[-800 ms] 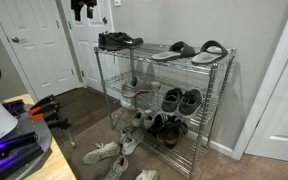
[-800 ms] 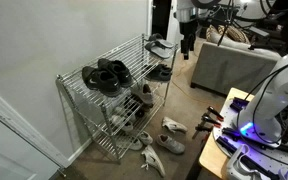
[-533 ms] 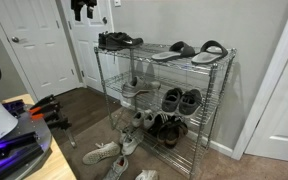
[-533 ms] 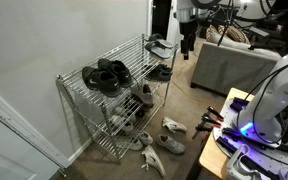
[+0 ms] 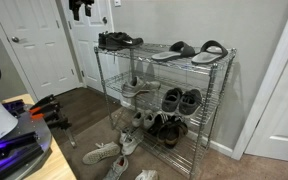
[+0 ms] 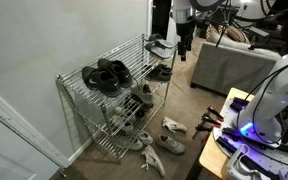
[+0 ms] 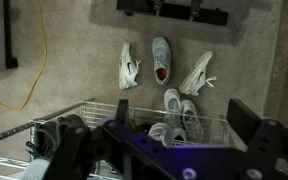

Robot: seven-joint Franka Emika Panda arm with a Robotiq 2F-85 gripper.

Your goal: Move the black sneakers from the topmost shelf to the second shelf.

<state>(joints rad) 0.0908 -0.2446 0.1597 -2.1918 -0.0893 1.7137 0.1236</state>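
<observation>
Offset between pincer and shoes was what the coming reach would turn on. The black sneakers (image 5: 120, 41) sat as a pair at one end of the topmost shelf (image 5: 154, 57), well apart from the black slide sandals (image 5: 189, 50) at its other end. The pincer (image 5: 82, 11) hung in front of the rack and higher than the shoes, touching nothing. From there the sneakers lay inward over the shelf and downward. In the wrist view its fingers (image 7: 69, 140) stood wide apart with nothing between them. The camera looked past the wire edge onto white shoes (image 7: 161, 58) on the floor, so the pincer was judged not yet above the pair. The sneakers' long axis seemed to run across the shelf's depth, though they showed too small to be sure. A sideways shift in over the shelf, then a descent with the jaws across a shoe's narrow width, looked like the likely approach. The second shelf (image 5: 156, 107) lay directly below and already carried other shoes.
</observation>
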